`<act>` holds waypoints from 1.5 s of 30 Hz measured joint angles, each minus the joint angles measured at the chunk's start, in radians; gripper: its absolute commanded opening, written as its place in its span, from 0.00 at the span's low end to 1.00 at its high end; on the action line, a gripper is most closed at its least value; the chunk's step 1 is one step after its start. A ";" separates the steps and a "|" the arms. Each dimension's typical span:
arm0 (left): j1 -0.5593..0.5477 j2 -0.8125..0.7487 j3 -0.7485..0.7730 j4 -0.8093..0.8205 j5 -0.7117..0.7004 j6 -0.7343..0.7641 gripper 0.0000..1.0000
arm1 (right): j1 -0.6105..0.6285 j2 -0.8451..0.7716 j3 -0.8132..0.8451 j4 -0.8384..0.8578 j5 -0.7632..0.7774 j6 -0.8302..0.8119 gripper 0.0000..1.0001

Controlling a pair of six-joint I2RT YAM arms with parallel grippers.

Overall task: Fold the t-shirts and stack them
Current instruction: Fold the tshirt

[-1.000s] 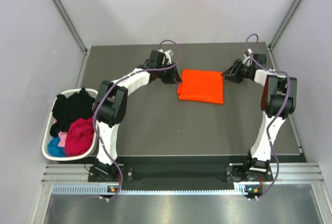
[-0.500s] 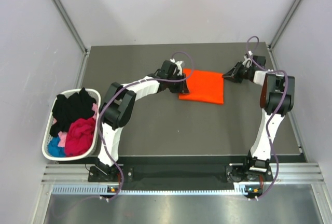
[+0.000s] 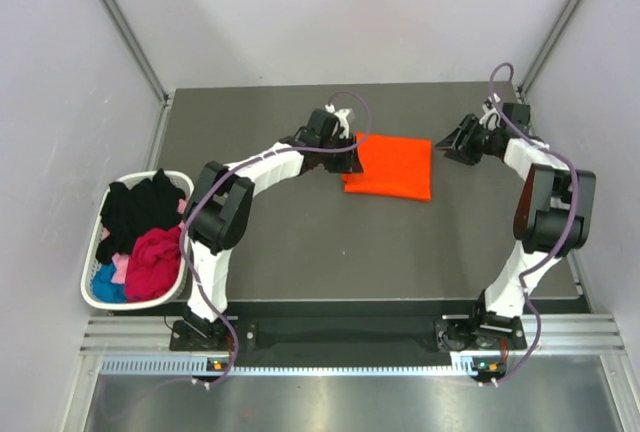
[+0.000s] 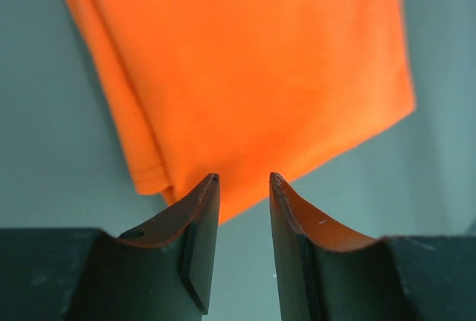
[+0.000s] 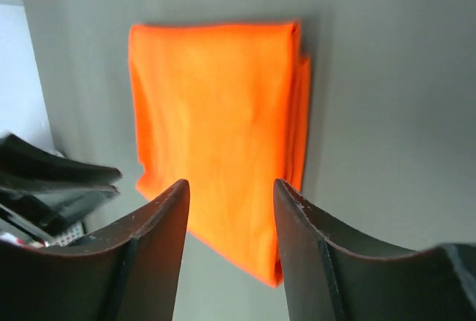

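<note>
A bright orange t-shirt lies folded into a rectangle on the dark table, toward the back. My left gripper is at its left edge, open, and the left wrist view shows the gripper with empty jaws just short of the shirt's corner. My right gripper stands open a little to the right of the shirt. In the right wrist view the gripper holds nothing and the shirt lies beyond its tips. Black, magenta and blue t-shirts are heaped in a basket.
The white basket sits on the table's front left corner. Grey walls close in the back and both sides. The table's dark surface stretches in front of the orange shirt.
My left gripper has moved right, up to the orange shirt's left edge. The right gripper has drawn back to the right, away from the shirt. The shirt has stayed in place.
</note>
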 measured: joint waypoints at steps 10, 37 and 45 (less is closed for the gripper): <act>-0.040 -0.041 0.006 0.051 0.094 -0.068 0.38 | 0.028 -0.131 -0.251 -0.019 0.006 -0.057 0.48; -0.031 0.041 -0.002 -0.045 -0.038 -0.006 0.44 | 0.048 -0.121 -0.341 0.005 0.093 -0.105 0.34; 0.092 0.009 0.071 -0.061 0.025 0.000 0.50 | 0.048 -0.238 -0.342 -0.032 0.113 -0.106 0.46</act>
